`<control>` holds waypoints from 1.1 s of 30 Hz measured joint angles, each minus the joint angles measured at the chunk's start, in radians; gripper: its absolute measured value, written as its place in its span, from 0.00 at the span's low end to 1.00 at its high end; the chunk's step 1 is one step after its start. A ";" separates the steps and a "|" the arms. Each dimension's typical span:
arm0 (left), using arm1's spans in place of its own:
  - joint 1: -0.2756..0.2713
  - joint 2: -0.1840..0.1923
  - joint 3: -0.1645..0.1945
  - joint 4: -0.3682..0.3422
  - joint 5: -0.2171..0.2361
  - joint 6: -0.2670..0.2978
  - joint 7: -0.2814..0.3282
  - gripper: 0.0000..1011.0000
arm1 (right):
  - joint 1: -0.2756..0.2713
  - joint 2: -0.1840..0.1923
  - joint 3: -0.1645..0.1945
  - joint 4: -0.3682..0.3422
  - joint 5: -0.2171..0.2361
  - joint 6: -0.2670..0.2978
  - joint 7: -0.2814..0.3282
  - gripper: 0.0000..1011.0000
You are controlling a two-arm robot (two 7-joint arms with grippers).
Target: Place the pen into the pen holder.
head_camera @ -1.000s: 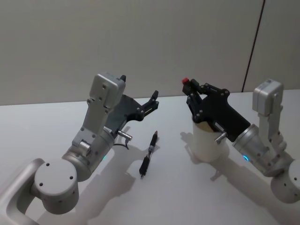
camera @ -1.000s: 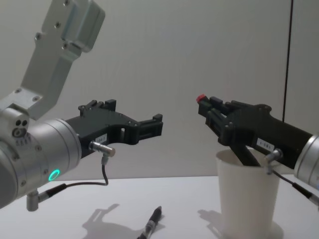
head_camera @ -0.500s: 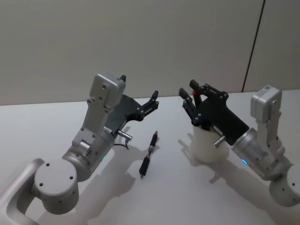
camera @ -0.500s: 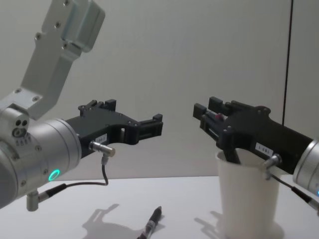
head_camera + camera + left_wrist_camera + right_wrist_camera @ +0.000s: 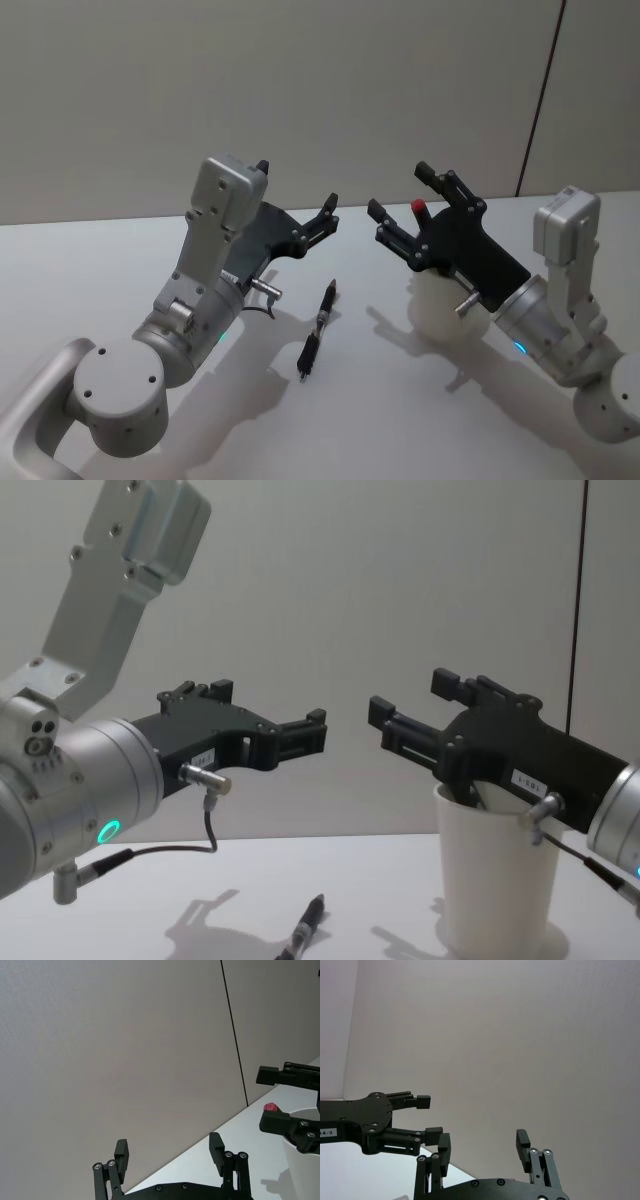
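The right jaws stand spread wide either side of the red-tipped pen (image 5: 421, 207), I'd say to leave it free in the pen holder (image 5: 495, 880) just beneath them, while the left jaws, also spread, idle above a black pen (image 5: 318, 330).

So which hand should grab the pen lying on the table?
Probably the left. The left hand is open and hangs nearer the black pen, while the right hand is open over the pen holder, farther away.

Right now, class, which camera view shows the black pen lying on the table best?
The head view: the black pen lies in full length on the table. The chest view cuts it off at the bottom edge; the wrist views face the wall.
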 joint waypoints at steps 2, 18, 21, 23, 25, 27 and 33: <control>0.000 0.000 0.000 0.000 0.000 0.000 0.000 0.99 | 0.000 0.000 0.000 0.000 0.000 0.000 0.000 0.80; 0.000 0.000 0.000 0.000 0.000 0.000 0.000 0.99 | 0.000 0.078 0.074 -0.154 0.162 0.127 0.072 0.99; 0.000 0.000 0.000 0.000 0.000 0.000 0.000 0.99 | 0.003 0.106 0.100 -0.185 0.208 0.172 0.090 0.99; 0.000 0.000 0.000 0.000 0.000 0.000 0.000 0.99 | 0.004 0.119 0.111 -0.198 0.227 0.192 0.099 0.99; 0.000 0.000 0.000 0.000 0.000 0.000 0.000 0.99 | 0.007 0.139 0.127 -0.215 0.256 0.224 0.112 0.99; 0.000 0.000 0.000 0.000 0.000 0.000 0.000 0.99 | 0.009 0.149 0.137 -0.225 0.270 0.241 0.119 0.99; 0.000 0.000 0.000 0.000 0.000 0.000 0.000 0.99 | 0.014 0.181 0.164 -0.253 0.319 0.295 0.140 0.99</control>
